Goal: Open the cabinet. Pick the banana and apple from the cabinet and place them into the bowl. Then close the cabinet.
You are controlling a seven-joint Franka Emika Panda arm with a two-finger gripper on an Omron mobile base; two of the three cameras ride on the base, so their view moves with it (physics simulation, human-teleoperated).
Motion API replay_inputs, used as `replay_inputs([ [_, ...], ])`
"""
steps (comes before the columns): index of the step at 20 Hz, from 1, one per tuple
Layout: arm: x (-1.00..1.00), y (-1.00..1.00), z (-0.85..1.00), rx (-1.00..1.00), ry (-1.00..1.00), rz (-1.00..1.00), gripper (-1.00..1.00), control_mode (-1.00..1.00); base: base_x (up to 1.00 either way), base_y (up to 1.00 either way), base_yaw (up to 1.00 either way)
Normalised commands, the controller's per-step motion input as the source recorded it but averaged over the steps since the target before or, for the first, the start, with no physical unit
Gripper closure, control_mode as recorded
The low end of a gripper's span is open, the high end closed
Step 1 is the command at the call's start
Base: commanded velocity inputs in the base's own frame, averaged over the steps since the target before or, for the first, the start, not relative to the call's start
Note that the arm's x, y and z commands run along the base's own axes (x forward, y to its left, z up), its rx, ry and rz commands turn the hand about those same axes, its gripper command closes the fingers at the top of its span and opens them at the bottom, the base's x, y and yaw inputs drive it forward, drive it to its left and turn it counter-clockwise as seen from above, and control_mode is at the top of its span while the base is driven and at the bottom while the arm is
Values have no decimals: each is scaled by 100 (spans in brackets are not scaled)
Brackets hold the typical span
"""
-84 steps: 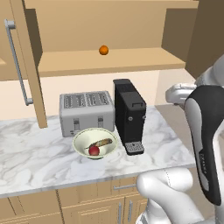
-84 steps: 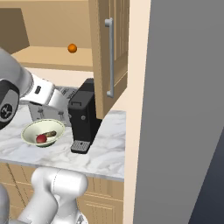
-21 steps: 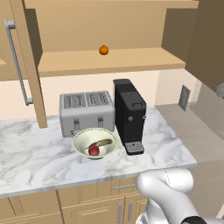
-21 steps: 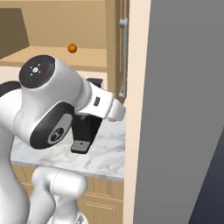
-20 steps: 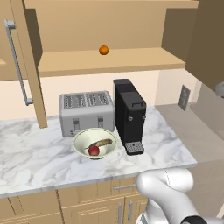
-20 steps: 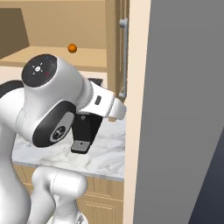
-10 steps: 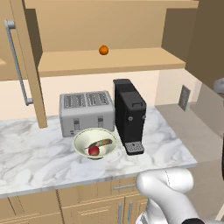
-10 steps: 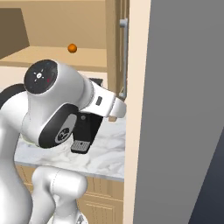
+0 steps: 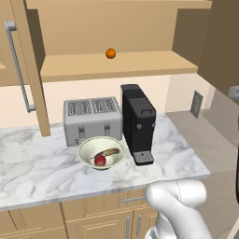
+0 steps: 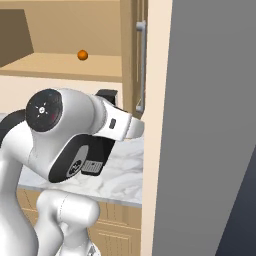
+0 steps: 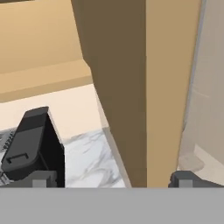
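A: You've got one pale cream-green bowl (image 9: 101,152) on the marble counter (image 9: 37,163), holding one dark-red apple (image 9: 100,161) and one yellow-brown banana (image 9: 108,152).

B: Gripper (image 11: 111,179)?

A: Spread wide, apparently straddling the light-wood cabinet (image 9: 116,65) door (image 11: 144,87) edge.

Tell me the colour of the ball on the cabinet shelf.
Orange ball, clearest in the left base view.

Marble counter (image 9: 42,172) carried a toaster (image 9: 91,120), a black coffee machine (image 9: 137,123) to its right, and the bowl (image 9: 101,152) nearer. The cabinet shelf (image 9: 126,65) bore an orange ball (image 9: 110,53).
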Motion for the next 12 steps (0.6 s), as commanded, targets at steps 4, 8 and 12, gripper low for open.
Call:
replay_inputs([
  [4,100,-4,0,0,0,4,-100,-100,0,0,0],
  [8,100,0,0,0,0,7,-100,-100,0,0,0],
  [12,100,19,0,0,0,10,-100,-100,0,0,0],
])
